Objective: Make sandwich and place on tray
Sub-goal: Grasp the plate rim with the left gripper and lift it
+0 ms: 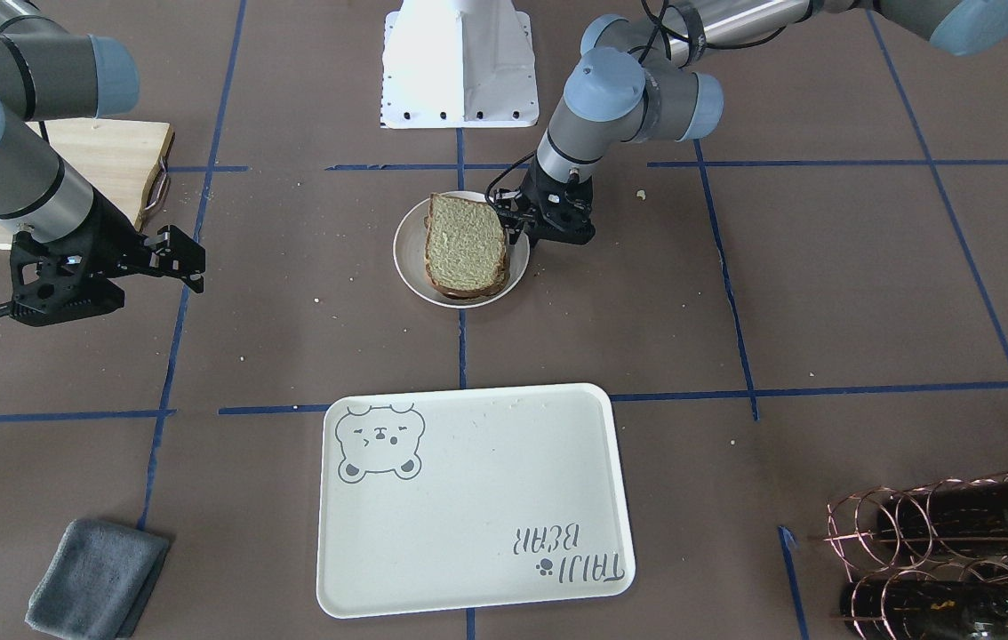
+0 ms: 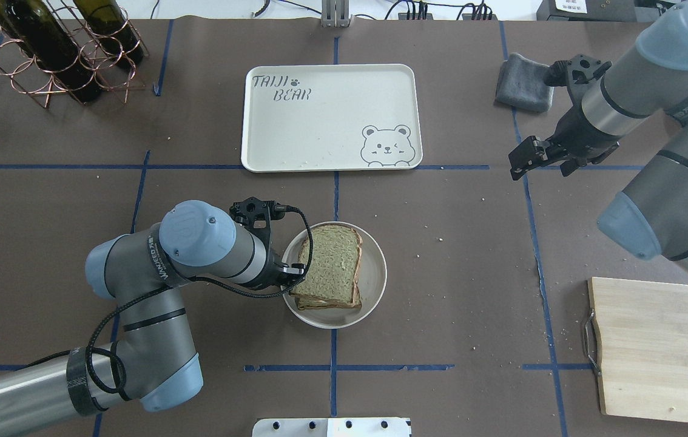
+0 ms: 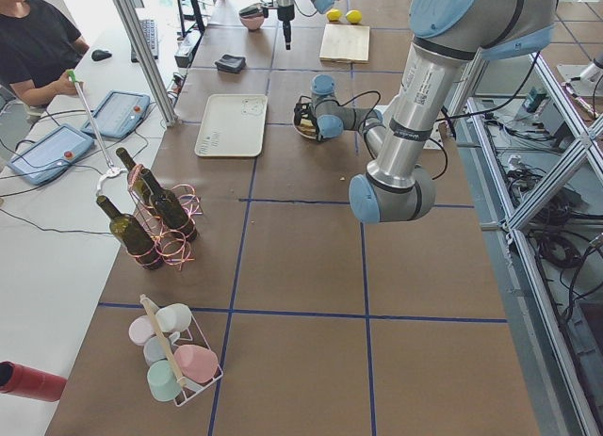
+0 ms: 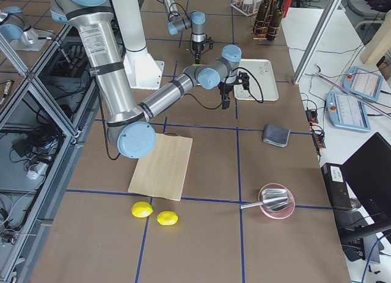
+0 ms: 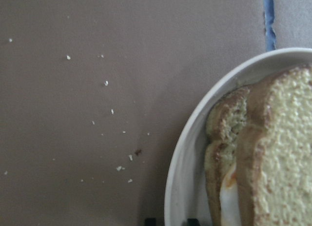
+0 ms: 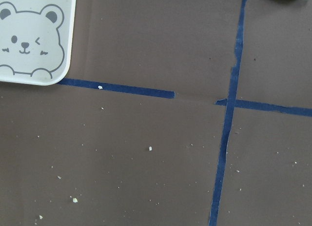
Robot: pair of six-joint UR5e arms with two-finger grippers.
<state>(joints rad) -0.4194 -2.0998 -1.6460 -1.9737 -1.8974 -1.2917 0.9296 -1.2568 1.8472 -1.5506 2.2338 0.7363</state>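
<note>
L gripper (image 2: 291, 276) sits low at the left rim of the plate (image 2: 374, 291), right by the sandwich (image 2: 330, 264), prob. to pinch the plate's rim. Its jaws are only narrowly open. The sandwich lies on the plate, egg (image 5: 228, 202) peeking out, not yet on the tray (image 2: 320, 121) beyond. R gripper (image 2: 523, 161) hangs parted & empty, well apart, prob. parked clear.

"TAIJI BEAR": grey lettering (image 2: 280, 88) on tray (image 2: 332, 121), in corner opposite bear drawing (image 2: 386, 145). Front view shows same words upside down, paw mark beside them. White print (image 2: 159, 266) along band of my left arm (image 2: 210, 243), too small to read. Small label (image 2: 687, 109) on my right arm (image 2: 623, 97), unreadable.
</note>
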